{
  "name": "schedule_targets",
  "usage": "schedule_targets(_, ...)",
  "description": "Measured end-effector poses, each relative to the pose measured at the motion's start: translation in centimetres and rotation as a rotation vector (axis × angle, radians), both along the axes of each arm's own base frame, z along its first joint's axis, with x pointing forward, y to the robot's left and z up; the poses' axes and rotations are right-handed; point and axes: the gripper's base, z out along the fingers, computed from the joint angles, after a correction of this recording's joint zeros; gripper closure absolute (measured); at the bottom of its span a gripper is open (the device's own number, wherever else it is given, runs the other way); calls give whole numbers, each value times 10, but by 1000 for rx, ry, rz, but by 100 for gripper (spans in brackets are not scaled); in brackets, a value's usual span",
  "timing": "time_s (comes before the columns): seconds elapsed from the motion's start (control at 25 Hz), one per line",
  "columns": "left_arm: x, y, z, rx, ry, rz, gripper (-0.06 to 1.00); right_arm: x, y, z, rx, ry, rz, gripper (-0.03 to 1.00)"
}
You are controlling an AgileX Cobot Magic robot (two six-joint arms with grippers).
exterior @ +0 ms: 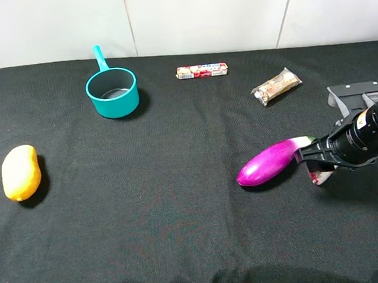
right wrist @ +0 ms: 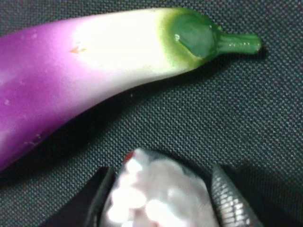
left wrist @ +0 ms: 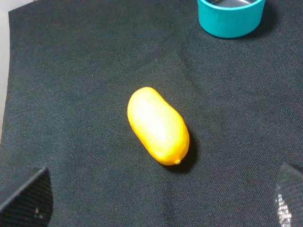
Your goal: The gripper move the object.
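Well, right gripper (exterior: 315, 165): was clamped on the packet (right wrist: 156, 194), a finger on each side (the wrist view showed it only as a pale blur with a red fleck).
Packet: sat between those fingers (right wrist: 229, 201), just beside the stem end of the eggplant (exterior: 268, 162), at the right of the black cloth (exterior: 182, 215).
Eggplant: lay on its side, apart from the packet.
Left gripper (left wrist: 158, 205): stood spread wide, facing the yellow fruit (left wrist: 157, 125).
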Motion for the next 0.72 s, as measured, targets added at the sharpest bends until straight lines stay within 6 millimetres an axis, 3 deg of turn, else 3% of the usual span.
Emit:
schedule_targets(0.44, 0, 0, 0, 0, 0, 0, -5, 0, 0, 0, -5, -1, 9, 30)
schedule_targets(0.72, 0, 0, 0, 0, 0, 0, -5, 0, 0, 0, -5, -1, 9, 27)
